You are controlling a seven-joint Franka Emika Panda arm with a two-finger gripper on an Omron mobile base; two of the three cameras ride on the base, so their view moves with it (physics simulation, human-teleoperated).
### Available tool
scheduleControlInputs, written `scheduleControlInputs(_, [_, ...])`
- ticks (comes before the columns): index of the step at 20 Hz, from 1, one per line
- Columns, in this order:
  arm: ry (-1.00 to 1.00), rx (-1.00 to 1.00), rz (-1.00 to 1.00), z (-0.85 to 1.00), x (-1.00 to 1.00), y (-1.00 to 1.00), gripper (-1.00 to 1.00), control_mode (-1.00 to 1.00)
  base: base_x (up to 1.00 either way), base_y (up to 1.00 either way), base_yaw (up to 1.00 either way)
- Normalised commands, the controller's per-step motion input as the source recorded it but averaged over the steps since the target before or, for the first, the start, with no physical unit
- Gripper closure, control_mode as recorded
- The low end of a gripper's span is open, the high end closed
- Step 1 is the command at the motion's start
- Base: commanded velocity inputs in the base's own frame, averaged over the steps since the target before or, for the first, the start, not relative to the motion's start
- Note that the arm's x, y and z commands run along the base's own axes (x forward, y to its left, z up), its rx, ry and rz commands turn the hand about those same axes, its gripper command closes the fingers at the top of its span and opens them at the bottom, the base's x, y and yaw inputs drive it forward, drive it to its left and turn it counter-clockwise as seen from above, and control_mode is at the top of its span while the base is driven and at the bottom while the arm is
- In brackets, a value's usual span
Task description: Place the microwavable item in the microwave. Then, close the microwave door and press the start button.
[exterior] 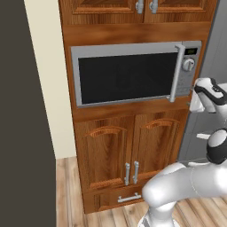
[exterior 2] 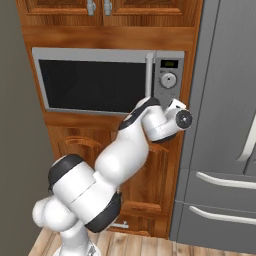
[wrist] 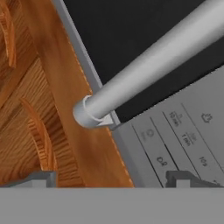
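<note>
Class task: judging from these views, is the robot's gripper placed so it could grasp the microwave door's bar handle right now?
No, the handle is not between the fingers. The open gripper faces the lower end of the bar handle on the microwave door, and nothing lies between them.

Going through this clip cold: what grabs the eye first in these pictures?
The wide silver-grey built-in microwave set in reddish wooden cabinetry, its black-windowed door shut. The white arm's open gripper is a little short of the lower end of the door's vertical silver bar handle, beside the control strip. Right of it stands a tall grey refrigerator.
</note>
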Motion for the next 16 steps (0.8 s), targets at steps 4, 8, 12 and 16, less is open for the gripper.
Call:
scheduleControlInputs(4, [0.0,0.01,0.0,-0.16,0.37,-0.08,-1.0,-1.0,0.0,0.0,0.0])
scheduleControlInputs(8, [0.0,0.01,0.0,-0.16,0.35,-0.12,-1.0,-1.0,0.0,0.0,0.0])
scheduleControlInputs(12, [0.0,0.01,0.0,-0.14,0.32,-0.16,-1.0,-1.0,0.0,0.0,0.0])
scheduleControlInputs(16, [0.0,0.01,0.0,-0.12,0.29,-0.19,-1.0,-1.0,0.0,0.0,0.0])
